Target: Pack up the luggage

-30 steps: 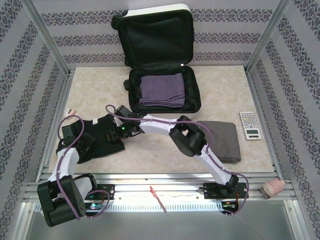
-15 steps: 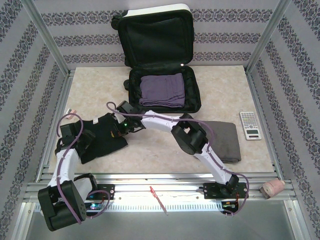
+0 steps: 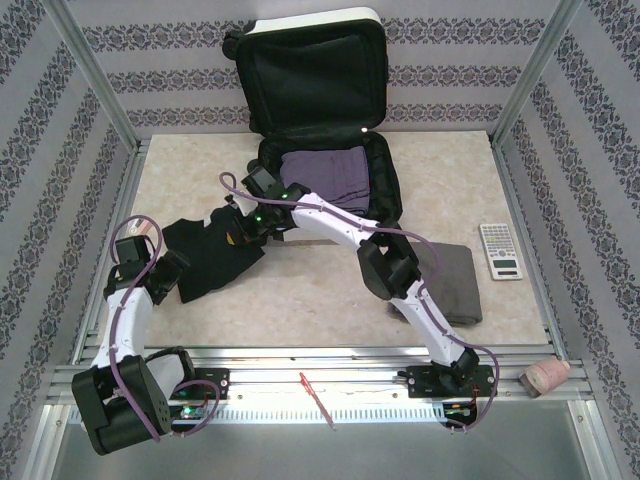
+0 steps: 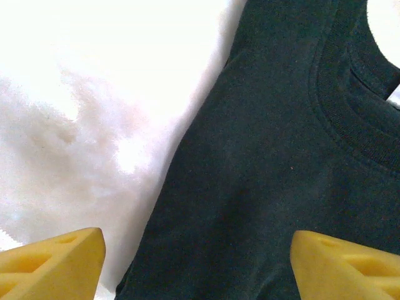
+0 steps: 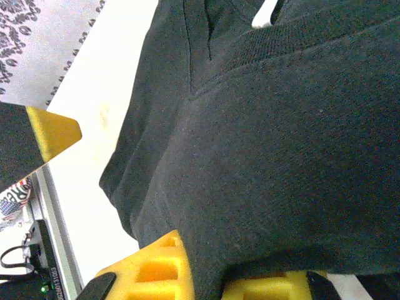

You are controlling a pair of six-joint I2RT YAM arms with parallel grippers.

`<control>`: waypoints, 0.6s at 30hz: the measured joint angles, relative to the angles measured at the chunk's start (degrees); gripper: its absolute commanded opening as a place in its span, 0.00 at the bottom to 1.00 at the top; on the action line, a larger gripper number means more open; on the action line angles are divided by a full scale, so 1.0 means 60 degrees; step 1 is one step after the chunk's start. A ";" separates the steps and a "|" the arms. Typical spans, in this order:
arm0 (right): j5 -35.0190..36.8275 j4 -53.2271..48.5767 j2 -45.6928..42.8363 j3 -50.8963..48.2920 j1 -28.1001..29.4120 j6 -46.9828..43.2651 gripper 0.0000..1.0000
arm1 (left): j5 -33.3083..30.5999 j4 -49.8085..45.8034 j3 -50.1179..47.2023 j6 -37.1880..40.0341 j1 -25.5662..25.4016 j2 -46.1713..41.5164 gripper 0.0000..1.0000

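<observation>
Luggage [image 3: 315,80] sits at 12 o'clock on the tabletop [image 3: 320,300], open. The lid stands upright against the back wall and the base lies flat in front of it. A folded purple cloth [image 3: 322,180] is already in the base.

A black shirt [image 3: 215,262] lies at about 9 o'clock of tabletop centre, spread flat. Its long axis runs roughly 8 to 2 o'clock, and the 2 o'clock end comes up near the luggage's near-left corner.

A folded grey cloth [image 3: 455,280] is at 4 o'clock, well apart from the shirt and partly under the right arm. A calculator [image 3: 499,250] lies just beside it at 3 o'clock.

The right end effector [image 3: 250,224] reaches across to the shirt's far end. In the right wrist view the fabric drapes over the lower pad [image 5: 156,269] and looks pinched, so I judge it is holding the shirt.

The left end effector [image 3: 165,272] is over the shirt's near-left edge. Its jaws are wide with nothing between them, and the left wrist view shows the collar area below.

Key relation: the luggage base lies at about 1 o'clock from the right end effector, just beside it, so the right arm is clearly the nearer one. The left one is at the shirt's far 8 o'clock end.

The next move is likely to bring the left end effector down to grip the shirt's left end. The trailing end could snag on the luggage's near rim or bunch up.
</observation>
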 measured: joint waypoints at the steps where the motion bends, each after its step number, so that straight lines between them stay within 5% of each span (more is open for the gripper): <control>1: -0.0022 -0.0047 0.0026 0.0007 0.0000 -0.0040 0.00 | -0.0011 0.0007 0.0000 0.0007 0.0000 0.0051 0.80; 18: -0.0488 -0.0390 0.0142 0.0040 -0.0004 -0.0550 0.00 | 0.0739 0.1060 0.0820 0.0692 -0.0007 0.3151 0.72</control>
